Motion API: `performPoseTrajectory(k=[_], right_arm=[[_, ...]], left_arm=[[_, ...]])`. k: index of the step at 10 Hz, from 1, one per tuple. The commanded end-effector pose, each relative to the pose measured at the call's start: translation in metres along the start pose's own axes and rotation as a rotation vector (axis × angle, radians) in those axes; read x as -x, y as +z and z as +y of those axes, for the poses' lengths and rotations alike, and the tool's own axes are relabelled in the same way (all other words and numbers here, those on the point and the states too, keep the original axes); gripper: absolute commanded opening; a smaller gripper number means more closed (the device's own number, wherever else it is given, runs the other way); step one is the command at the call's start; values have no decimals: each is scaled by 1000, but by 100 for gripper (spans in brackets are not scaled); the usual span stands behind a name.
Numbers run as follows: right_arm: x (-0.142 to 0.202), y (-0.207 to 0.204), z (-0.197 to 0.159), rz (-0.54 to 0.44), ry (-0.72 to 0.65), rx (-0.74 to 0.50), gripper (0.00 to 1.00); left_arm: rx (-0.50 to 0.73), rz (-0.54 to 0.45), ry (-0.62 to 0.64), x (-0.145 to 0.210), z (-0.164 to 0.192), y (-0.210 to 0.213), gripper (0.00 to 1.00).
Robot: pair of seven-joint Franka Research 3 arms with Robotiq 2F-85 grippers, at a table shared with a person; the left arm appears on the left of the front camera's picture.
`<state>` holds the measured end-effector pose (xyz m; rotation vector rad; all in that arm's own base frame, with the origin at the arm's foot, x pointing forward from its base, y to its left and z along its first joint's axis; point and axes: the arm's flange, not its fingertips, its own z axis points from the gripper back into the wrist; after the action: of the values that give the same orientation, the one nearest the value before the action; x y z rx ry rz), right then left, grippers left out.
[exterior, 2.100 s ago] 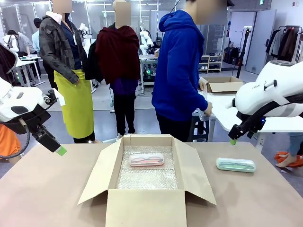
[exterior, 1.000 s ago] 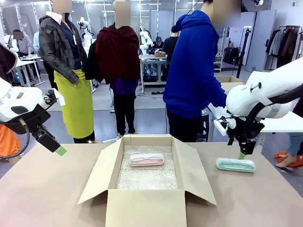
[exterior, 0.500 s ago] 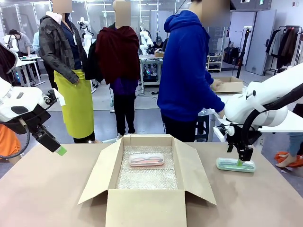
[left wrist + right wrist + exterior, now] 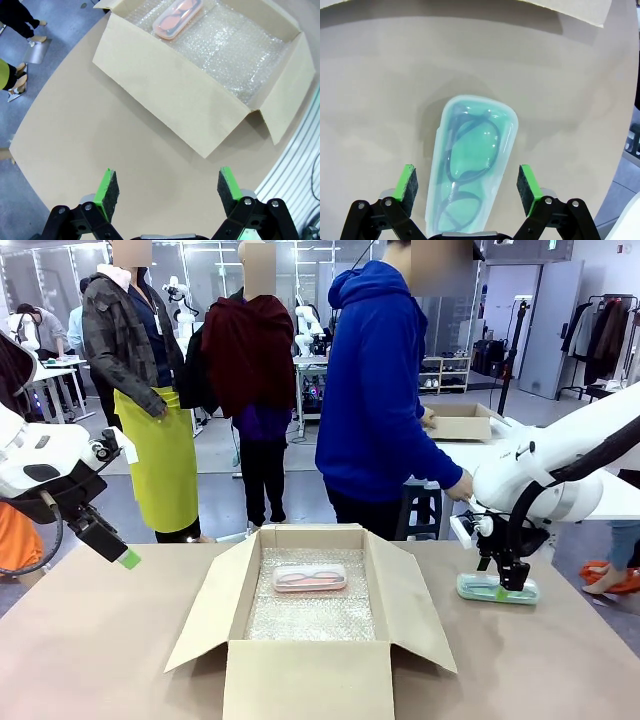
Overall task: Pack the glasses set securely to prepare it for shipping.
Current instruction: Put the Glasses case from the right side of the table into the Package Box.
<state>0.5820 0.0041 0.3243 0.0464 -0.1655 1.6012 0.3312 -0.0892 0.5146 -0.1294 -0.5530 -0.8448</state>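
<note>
A busy workshop, with other people standing in the background. In the foreground, a plain tan tabletop point(image 4: 100, 640) stretches across the front view. At its centre sits an open cardboard box point(image 4: 305, 675) with all four flaps folded outward. Its floor is lined with bubble wrap point(image 4: 310, 615). The clear-white case point(image 4: 309, 577), showing pink inside, lies flat on the wrap toward the far end of the box, its long side running left to right.

The mint green case point(image 4: 475, 588) lies flat on the bare tabletop to the right of the box, well apart from it. The right hand point(image 4: 508, 582) points straight down over the right part of this case. In the right wrist view its two green pads point(image 4: 406, 182) are spread wide and sit on either side of the case's narrow width, with a gap of tabletop showing between each pad and the case wall. Dark-framed glasses point(image 4: 470, 165) can be made out through the translucent lid.

The left hand point(image 4: 166, 172) hangs in the air above the left edge of the tabletop, well away from the box. Its fingers are spread wide with nothing between them, and its wrist view looks down on bare tabletop and the box's near wall.

At the far side stands a person point(image 4: 375, 390) in a blue hooded top, turned away toward another table at the right.
</note>
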Motion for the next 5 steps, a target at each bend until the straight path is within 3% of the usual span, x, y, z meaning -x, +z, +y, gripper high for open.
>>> performPoseTrajectory(k=[1,4,5], right_arm=[[0,-10,3,8,-45,16,100],[2,-14,1,47,-79,3,100],[4,-16,0,61,-99,-6,96]], left_arm=[[-5,1,-6,1,1,2,100],[-5,1,-6,1,1,2,100],[-5,1,-6,1,1,2,100]])
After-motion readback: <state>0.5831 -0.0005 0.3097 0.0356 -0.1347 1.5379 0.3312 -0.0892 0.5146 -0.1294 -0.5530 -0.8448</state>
